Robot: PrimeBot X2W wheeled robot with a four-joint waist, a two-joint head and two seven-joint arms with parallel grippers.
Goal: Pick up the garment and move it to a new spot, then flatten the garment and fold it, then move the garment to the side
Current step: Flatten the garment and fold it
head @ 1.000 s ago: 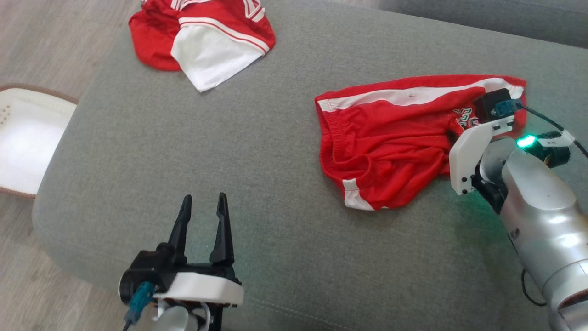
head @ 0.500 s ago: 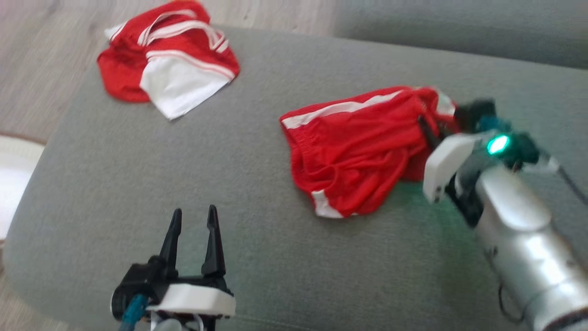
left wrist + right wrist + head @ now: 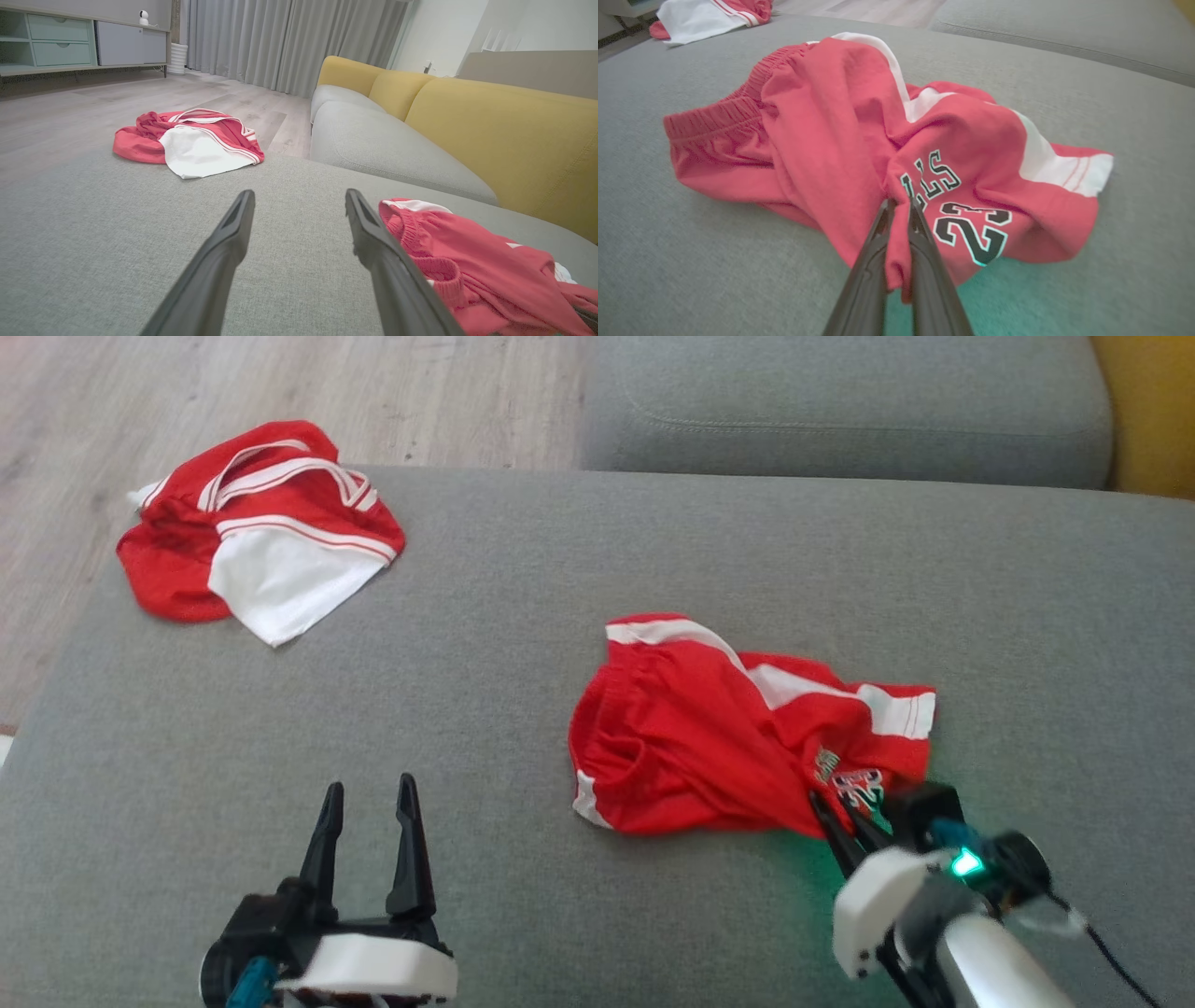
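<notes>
Right wrist view shows the right hand (image 3: 899, 203) clamped tight on a pinch of the red shorts (image 3: 822, 121). The cloth is bunched between its two dark fingers just beside the printed lettering (image 3: 931, 175) and number. The shorts lie crumpled on the grey sofa cushion (image 3: 560, 569), right of its middle and near the front. The elastic waistband is on the side away from the grip, and a white stripe runs over the top. Most of the fabric rests on the cushion, and only the pinched fold looks raised. The left hand (image 3: 371, 786) hovers low over the front left of the cushion with its fingers spread wide and nothing between them, well apart from the shorts. A red and white jersey (image 3: 252, 537) sits in a heap at the far left corner. Judging by the grip, the first step is in hand: taking up the garment to shift it to a new spot. The next move probably calls for the right hand to open and let go of the shorts where they lie. The thin pinch must not slip on the way. Both hands can then spread the cloth flat.
</notes>
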